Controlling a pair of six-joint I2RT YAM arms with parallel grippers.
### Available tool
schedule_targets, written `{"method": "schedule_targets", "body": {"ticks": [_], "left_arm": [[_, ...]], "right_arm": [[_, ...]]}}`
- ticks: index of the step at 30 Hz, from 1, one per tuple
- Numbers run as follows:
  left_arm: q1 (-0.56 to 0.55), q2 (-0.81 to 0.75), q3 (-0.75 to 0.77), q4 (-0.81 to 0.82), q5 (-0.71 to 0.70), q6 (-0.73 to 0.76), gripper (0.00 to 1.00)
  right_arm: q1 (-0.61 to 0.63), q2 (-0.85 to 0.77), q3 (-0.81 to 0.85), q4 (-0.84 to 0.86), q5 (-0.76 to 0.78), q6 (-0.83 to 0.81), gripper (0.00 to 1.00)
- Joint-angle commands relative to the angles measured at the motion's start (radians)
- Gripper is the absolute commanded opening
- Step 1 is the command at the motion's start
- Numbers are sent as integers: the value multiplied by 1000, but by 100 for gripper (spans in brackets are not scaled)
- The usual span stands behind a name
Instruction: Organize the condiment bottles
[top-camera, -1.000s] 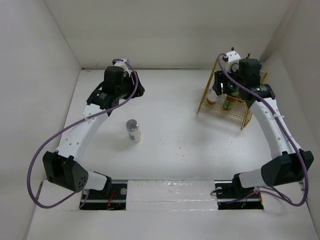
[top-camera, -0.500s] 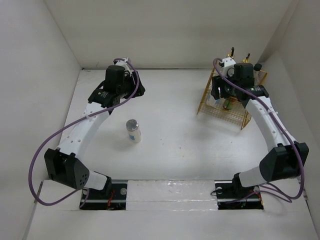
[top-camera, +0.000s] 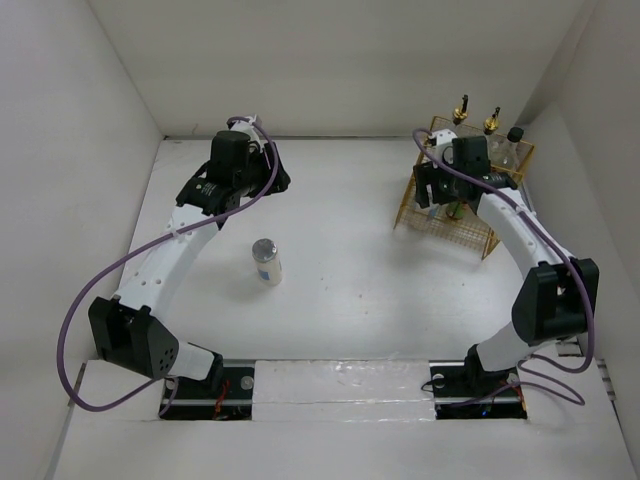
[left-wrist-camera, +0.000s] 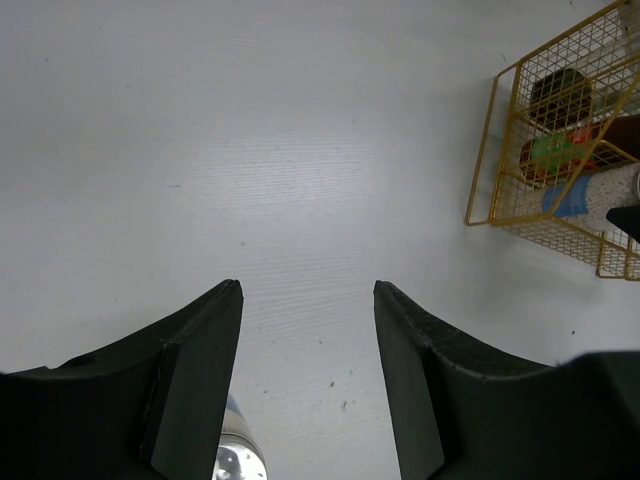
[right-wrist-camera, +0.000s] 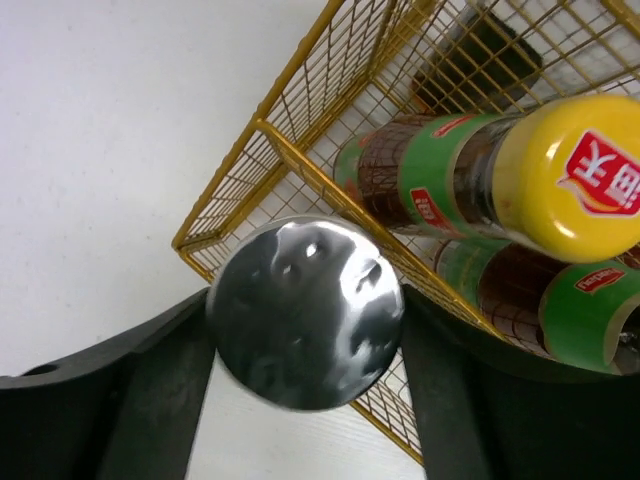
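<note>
My right gripper is opening around a silver-topped white shaker at the near left corner of the yellow wire basket. In the top view this gripper is over that corner. Two yellow-capped sauce bottles stand in the basket beside it. Two glass bottles with gold pourers and the black-knobbed jar stand at the basket's back. A second shaker stands on the table. My left gripper is open and empty, above and behind it.
The basket also shows at the right edge of the left wrist view. The second shaker's silver top peeks out beside my left finger. White walls close in the table at the back and both sides.
My right arm has moved left and toward the basket's near left corner with the shaker, uncovering the bottles at the basket's back. The left arm and the table shaker have not moved.
</note>
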Motion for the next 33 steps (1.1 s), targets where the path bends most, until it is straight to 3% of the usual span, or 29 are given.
{"method": "schedule_targets", "body": {"ticks": [1,5,8,9,10,12,14,15,16,18,20,21,23,24,28,33], "left_arm": [[2,-35,19,30,0,14,51],[2,-35,19,30,0,14,51],[2,-35,29,30,0,14,54],[2,-35,51,30,0,14,56],[2,-35,62,30,0,5,56],[2,-26,74,30,9,5,41],[2,-26,87,16,9,5,25],[11,-14,102,7,-13,-4,8],[20,-14,133,-5,-14,-17,3],[39,-4,165,-39,-55,-40,1],[48,-4,212,-80,-139,-96,14],[48,-4,225,-128,-188,-127,21],[59,-4,234,-169,-323,-199,37],[59,-4,219,-183,-354,-258,41],[70,-26,150,-226,-426,-340,45],[70,-81,113,-237,-435,-340,47]], "right_arm": [[21,-39,54,56,64,7,78],[59,-79,118,24,122,7,90],[97,-112,154,24,176,7,92],[131,-112,166,38,176,-2,88],[151,-121,166,48,176,-13,73],[218,-122,157,82,147,-13,36],[271,-106,134,113,71,-13,6],[301,-97,123,133,5,-13,3],[378,-88,112,171,-5,-13,3],[455,-51,83,214,-34,-2,16],[551,-19,83,237,-57,-2,33],[579,12,83,246,-74,-2,58],[646,39,83,291,-144,-11,76],[668,68,83,306,-160,-23,88],[760,162,97,352,-172,-56,100],[826,266,131,374,-224,-67,100]]}}
